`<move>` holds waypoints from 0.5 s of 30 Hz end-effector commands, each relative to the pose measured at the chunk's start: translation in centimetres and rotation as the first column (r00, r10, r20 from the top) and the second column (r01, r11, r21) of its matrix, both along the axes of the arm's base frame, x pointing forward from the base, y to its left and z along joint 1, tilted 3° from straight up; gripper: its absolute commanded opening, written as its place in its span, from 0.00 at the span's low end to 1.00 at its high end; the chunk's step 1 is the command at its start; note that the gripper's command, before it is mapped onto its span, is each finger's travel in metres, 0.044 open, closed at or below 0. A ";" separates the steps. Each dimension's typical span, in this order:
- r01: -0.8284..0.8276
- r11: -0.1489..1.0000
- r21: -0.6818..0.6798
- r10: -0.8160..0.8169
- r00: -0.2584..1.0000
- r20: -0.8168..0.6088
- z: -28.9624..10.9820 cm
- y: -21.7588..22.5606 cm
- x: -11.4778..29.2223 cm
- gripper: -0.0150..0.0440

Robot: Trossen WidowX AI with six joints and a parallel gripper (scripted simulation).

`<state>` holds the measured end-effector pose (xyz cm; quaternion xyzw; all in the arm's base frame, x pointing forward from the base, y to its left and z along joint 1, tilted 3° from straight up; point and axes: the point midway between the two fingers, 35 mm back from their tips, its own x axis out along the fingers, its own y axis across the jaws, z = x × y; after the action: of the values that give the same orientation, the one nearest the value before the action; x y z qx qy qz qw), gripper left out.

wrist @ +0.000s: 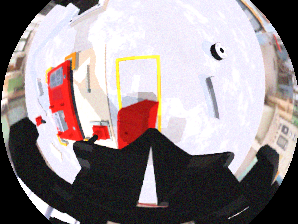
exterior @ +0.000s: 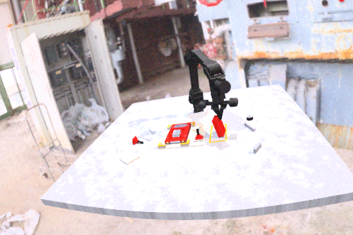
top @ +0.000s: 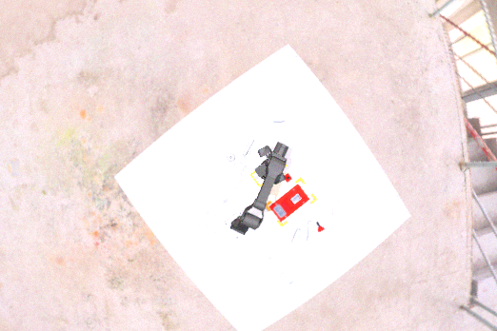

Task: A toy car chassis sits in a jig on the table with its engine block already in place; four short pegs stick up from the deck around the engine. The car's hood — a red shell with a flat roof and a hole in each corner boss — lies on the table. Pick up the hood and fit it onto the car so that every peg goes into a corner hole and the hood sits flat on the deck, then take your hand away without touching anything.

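Bright, flat daylight all round. Top view blows the surface (top: 184,190) out to pure white, details lost. Exterior view soft, background blurred, faint shadows on the surface under the pincer (exterior: 220,116). Wrist view fisheye, black vignette, edges heavily warped, foreground below the pincer dark.

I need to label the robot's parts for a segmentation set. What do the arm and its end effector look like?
The arm is matte black in the exterior view and dark grey from above, built of slim boxy links with rounded joint housings. A short crossbar with knob-like ends sits at the wrist. The end effector tapers to narrow dark fingers. No cables or markings are visible.
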<state>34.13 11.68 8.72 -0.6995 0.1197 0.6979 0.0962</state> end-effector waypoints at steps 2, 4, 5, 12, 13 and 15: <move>-0.003 1.000 -0.002 0.003 1.000 0.006 0.1 -0.5 -0.1 0.25; -0.003 1.000 -0.003 0.003 1.000 0.006 0.1 -0.6 -0.1 0.25; -0.003 1.000 -0.003 0.003 1.000 0.006 0.1 -0.7 -0.2 0.25; -0.003 1.000 -0.003 0.003 1.000 0.006 0.1 -1.2 -0.3 0.25; -0.003 1.000 -0.003 0.003 1.000 0.006 0.1 -1.3 -0.4 0.25; -0.003 1.000 -0.003 0.003 1.000 0.005 0.1 -1.5 -0.4 0.25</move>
<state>33.74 10.52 8.73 -0.6994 0.1202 0.6981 0.0958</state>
